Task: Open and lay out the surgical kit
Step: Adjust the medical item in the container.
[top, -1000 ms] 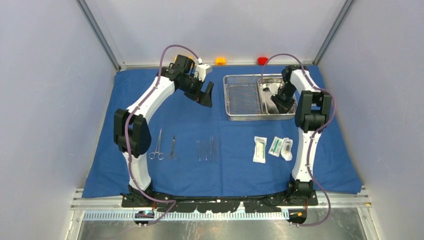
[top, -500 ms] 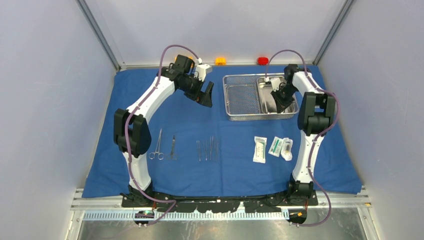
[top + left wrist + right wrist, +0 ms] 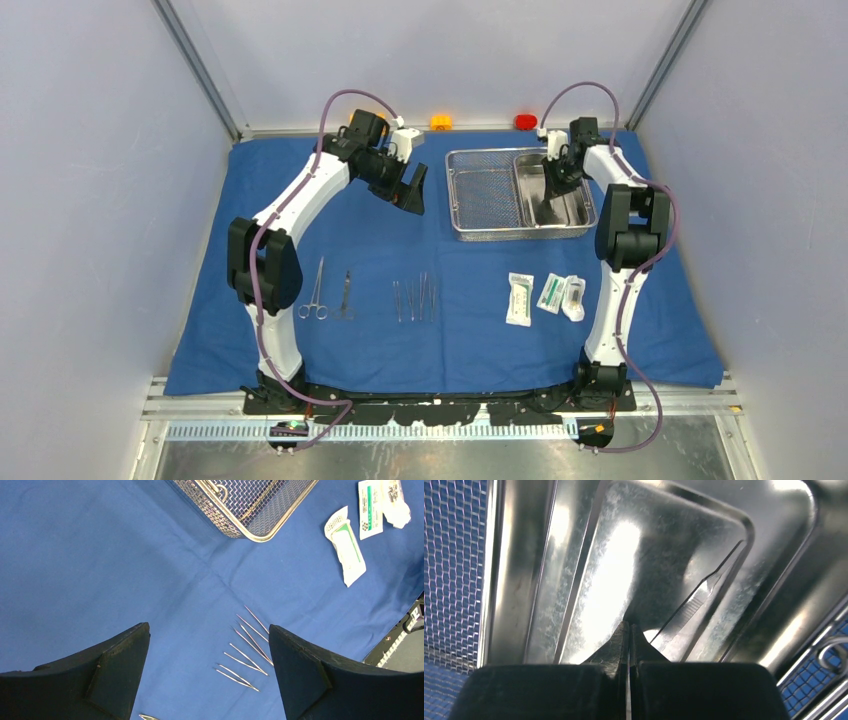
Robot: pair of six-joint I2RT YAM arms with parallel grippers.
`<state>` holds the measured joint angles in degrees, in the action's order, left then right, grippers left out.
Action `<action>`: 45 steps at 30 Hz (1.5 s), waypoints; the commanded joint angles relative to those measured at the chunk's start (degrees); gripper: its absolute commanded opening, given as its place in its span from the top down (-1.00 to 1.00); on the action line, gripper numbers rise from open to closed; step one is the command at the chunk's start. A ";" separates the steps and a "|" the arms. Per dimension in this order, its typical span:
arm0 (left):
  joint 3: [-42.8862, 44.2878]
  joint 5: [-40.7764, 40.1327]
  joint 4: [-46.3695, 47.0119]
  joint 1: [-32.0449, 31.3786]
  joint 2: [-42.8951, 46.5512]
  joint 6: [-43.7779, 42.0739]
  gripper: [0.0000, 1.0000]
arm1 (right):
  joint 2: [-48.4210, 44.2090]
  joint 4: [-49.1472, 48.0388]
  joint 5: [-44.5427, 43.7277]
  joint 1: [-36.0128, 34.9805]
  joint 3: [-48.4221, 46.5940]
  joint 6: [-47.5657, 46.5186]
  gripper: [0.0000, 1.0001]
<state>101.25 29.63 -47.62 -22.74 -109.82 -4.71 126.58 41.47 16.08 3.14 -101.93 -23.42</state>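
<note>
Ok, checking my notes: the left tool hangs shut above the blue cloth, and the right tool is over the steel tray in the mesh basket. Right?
Not quite. The left tool is open, not shut: the left wrist view shows its fingers wide apart above the blue cloth. The right tool is over the steel tray in the mesh basket.

A matt blue cloth (image 3: pixel 200 300), woven and softly creased, is seen across most of the top view. At the upper middle a basket (image 3: pixel 483 195) of bright silver wire mesh is shown. The tray (image 3: pixel 589 580) inside it is polished steel, mirror-glossy at the walls and finely scuffed on the floor. The tweezers (image 3: pixel 245 652) are of thin, shiny bare metal. The packets (image 3: pixel 347 545) appear white and paper-like, with a slight sheen. The left hand (image 3: pixel 208 630) is fitted with smooth, matt black fingers (image 3: pixel 115 665), seemingly plastic.
</note>
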 commanded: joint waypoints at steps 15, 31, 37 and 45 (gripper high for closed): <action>2.46 1.04 -0.20 0.42 2.07 -0.07 -0.81 | -8.03 11.42 13.27 -1.82 2.52 -5.90 0.99; 2.31 0.76 -0.37 0.51 2.27 -0.39 -0.82 | 1.01 16.40 11.32 -6.23 -0.50 -10.31 0.99; 2.78 0.87 -0.53 0.51 1.91 -0.25 -0.82 | 2.00 11.47 2.24 -6.14 -0.06 -8.16 0.99; 2.77 0.91 -0.55 0.51 1.71 -0.30 -0.82 | -0.53 2.66 -5.26 -5.39 -0.76 -0.80 1.00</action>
<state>101.49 29.61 -47.88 -22.52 -109.82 -4.91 126.93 52.47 20.21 -3.14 -101.78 -27.35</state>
